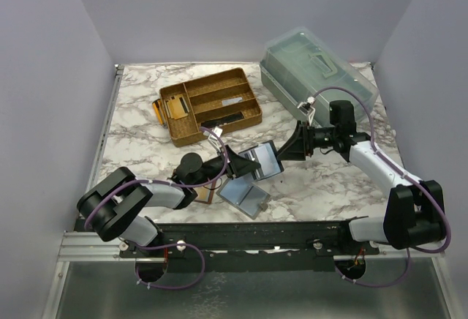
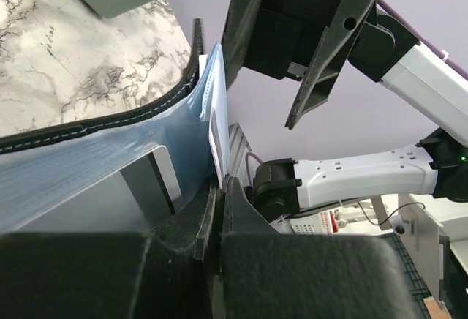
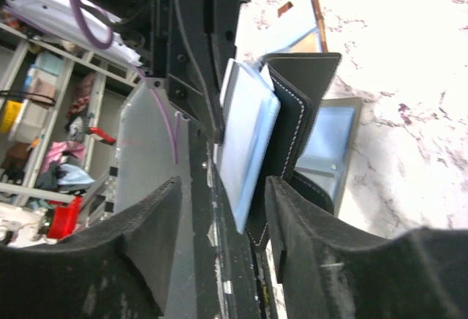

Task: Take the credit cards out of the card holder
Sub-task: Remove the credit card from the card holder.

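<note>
**Card holder held aloft, free edge offered to the parted right fingers**

The card holder [image 1: 261, 159] is held clear of the tabletop [image 1: 146, 151], near its middle and between the two arms. It is clamped by the left fingers [image 2: 219, 213], which are fully closed on the clear blue sleeves. The grip appears to be chosen so that the free edge is turned toward the other arm, and so that the holder is braced against a pull.

The right fingers [image 3: 157, 224] are parted and nothing is gripped by them. One finger stands on each side of the holder's free edge, and no contact with it can be made out. The step in hand is judged to be the closing of those fingers on the holder's free edge.

The holder is spread open, with its blue-grey pockets faced up and toward the right arm. From the right wrist the cards are seen at a slant. Their long axis is laid roughly along the line between the two arms, and the holder's free edge is pointed at the right fingers. How many cards are stacked there cannot be told.

A second, grey holder [image 1: 245, 196] is laid flat on the tabletop just beneath, and a gold tray [image 1: 212, 105] is set well apart behind. Neither is touched.
</note>
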You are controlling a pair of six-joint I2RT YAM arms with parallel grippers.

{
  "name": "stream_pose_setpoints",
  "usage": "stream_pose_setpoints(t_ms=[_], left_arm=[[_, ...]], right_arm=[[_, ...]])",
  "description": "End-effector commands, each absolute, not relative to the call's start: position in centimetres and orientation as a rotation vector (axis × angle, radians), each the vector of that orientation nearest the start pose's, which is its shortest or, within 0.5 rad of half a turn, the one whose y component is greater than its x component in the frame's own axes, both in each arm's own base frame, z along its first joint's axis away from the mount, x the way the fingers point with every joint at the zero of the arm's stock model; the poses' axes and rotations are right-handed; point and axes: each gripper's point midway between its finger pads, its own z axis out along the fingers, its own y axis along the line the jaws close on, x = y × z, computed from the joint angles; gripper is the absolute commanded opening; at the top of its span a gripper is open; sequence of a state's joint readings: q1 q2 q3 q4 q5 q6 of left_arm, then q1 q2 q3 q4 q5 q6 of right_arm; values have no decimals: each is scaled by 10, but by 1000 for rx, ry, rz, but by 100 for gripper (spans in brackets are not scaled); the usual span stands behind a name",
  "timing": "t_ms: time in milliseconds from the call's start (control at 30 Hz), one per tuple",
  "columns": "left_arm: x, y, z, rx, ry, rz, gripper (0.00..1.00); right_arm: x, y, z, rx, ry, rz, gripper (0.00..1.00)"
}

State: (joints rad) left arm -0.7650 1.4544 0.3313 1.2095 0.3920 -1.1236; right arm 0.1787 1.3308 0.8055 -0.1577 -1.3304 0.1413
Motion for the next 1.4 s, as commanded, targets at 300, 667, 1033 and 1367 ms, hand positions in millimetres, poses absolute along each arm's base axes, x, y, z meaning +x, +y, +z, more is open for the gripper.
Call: stream_pose_setpoints(t_ms=[300,667,1033,1367], left_arm=[[196,-329,208,137,1669,-1758,0],[194,-338,219,195,1648,-1801,0],[194,-342,226,217,1623,-1824,0],[190,-342,233,234,1604,-1848,0]], right_arm=[[245,201,201,-737,1936,1465,66],[234,204,193,-720,1933,1605,86],[232,205,193,-707,1934,1641,89],[238,205,192,-679,1947,1607,90]])
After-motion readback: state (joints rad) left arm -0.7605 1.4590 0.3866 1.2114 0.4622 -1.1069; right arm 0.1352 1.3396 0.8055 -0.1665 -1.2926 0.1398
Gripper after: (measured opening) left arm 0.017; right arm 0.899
